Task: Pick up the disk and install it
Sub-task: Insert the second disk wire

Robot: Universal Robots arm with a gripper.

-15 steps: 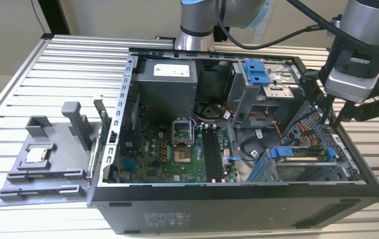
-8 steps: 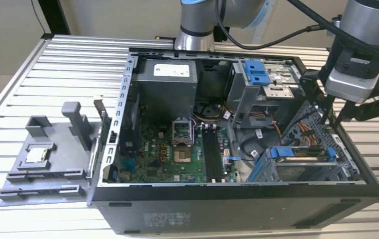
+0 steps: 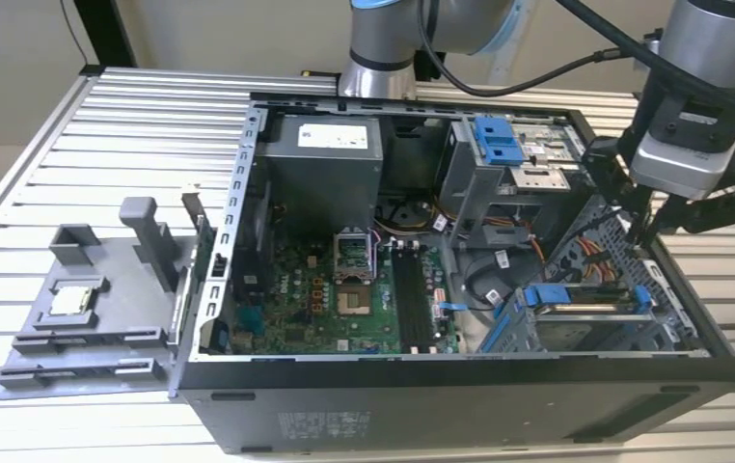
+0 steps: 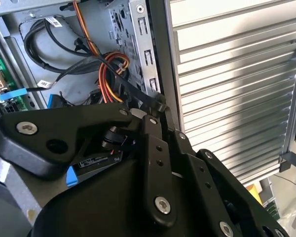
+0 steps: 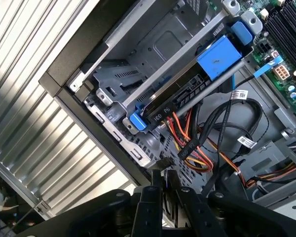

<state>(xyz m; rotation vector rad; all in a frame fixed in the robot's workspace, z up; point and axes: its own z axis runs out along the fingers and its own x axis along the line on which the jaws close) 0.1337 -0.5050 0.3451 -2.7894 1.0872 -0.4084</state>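
Note:
The disk [image 3: 589,301] lies flat in the drive bay at the case's corner on the exterior view's right, its blue carrier rail [image 3: 551,294] facing the motherboard. In the first wrist view the disk [image 5: 180,101] shows its dark connector edge, held by the blue carrier [image 5: 219,57] inside the grey bay. My gripper [image 3: 636,234] hangs above the case wall just beyond that bay, apart from the disk. Its thin black fingers are closed on the end of a thin black cable in both wrist views, at the gripper [image 5: 163,172] and the gripper [image 4: 157,102].
The open computer case [image 3: 471,371] lies on a slatted metal table [image 3: 123,125]. Inside are the motherboard [image 3: 341,289], power supply [image 3: 322,154], a grey cage with blue latch [image 3: 499,140] and loose orange and black cables [image 5: 202,153]. A grey fixture [image 3: 91,318] holds a small chip [image 3: 69,299].

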